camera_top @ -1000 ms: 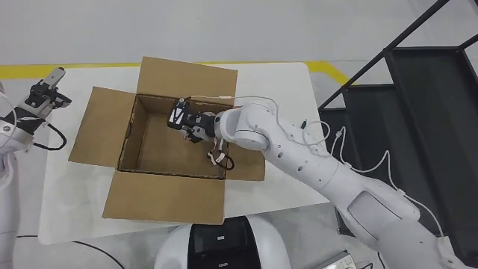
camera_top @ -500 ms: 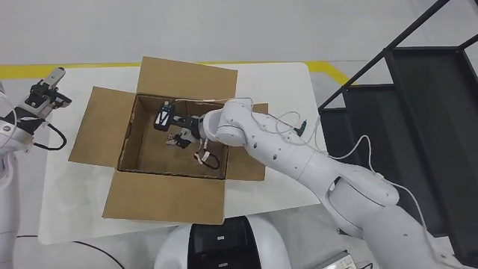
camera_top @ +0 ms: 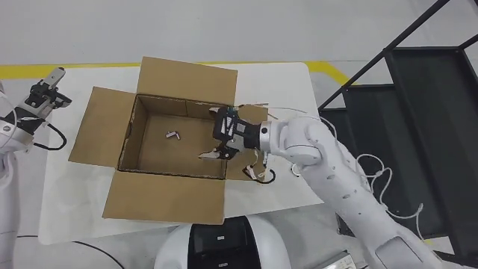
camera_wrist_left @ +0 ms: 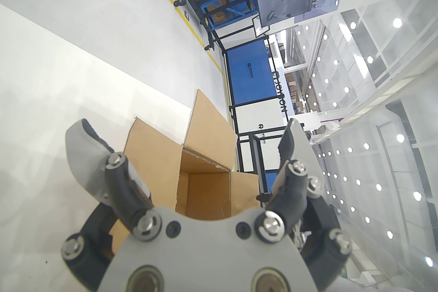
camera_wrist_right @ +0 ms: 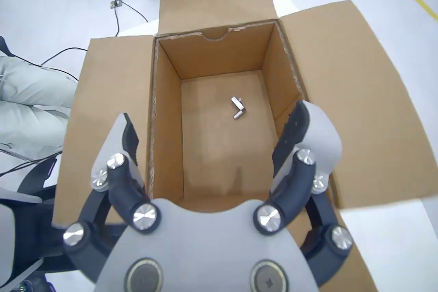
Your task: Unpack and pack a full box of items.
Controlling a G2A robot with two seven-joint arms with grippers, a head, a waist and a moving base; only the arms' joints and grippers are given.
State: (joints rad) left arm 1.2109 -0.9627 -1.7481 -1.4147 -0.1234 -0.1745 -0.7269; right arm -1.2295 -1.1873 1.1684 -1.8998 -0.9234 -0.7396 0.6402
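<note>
An open cardboard box (camera_top: 149, 106) stands on the white table (camera_top: 284, 90) with all its flaps folded out. A small bent metal piece (camera_top: 173, 133) lies alone on the box floor (camera_wrist_right: 219, 142), and the same metal piece (camera_wrist_right: 238, 108) lies beyond the fingertips in the right wrist view. My right gripper (camera_top: 211, 133) hovers over the box's right end, open and holding nothing; the right gripper (camera_wrist_right: 212, 117) points mostly left across the box. My left gripper (camera_top: 46, 90) stays off the table's far left corner. The left gripper (camera_wrist_left: 184, 142) is open and empty, with the box (camera_wrist_left: 205, 183) ahead.
A loose cable (camera_top: 261, 173) hangs from the right arm over the box's right flap. Black metal stairs (camera_top: 418, 97) stand just right of the table. Bare table shows at the front left (camera_top: 71, 202) and behind the box.
The right gripper went left, deeper into the box, then pulled back up to the box's right end. The small metal piece now lies uncovered on the box floor. The left arm has not moved.
</note>
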